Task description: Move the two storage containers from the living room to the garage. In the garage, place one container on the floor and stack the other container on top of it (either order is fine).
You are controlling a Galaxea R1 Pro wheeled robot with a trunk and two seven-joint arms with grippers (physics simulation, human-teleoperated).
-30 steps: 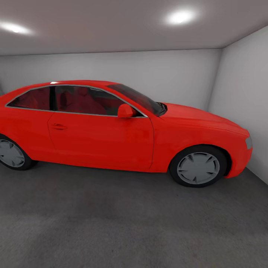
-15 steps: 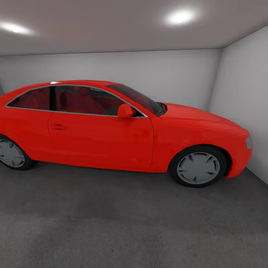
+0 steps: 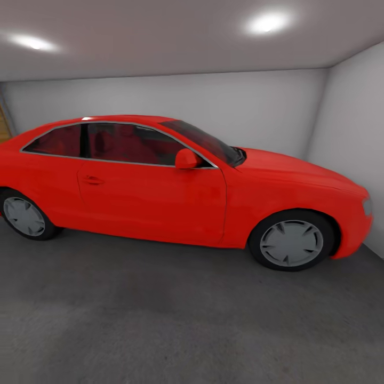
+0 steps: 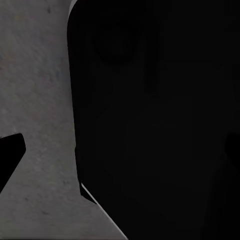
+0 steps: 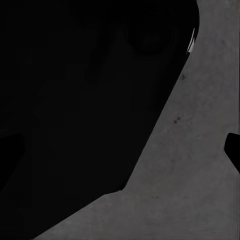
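Red bodywork of a coupe car spans the middle of the head view from the left edge almost to the right edge, parked side-on against the white-grey back wall of the garage. Dark grey mottled concrete floor occupies the lower half of that frame, running up to the car's two visible wheels, front wheel at lower right and rear wheel at the left edge. Two ceiling lights show, one at upper left and one at upper right. A narrow strip of wood-toned surface sits at the far left edge beside the back wall. Compared with the earlier head frames, the whole picture has shifted slightly to the right, consistent with camera movement; the car itself gives no sign of having moved. In the left wrist view, a large black shape lies over the concrete floor; the right wrist view likewise shows a black mass above the floor. Whether either gripper's fingers stand apart or together cannot be told from these pictures.
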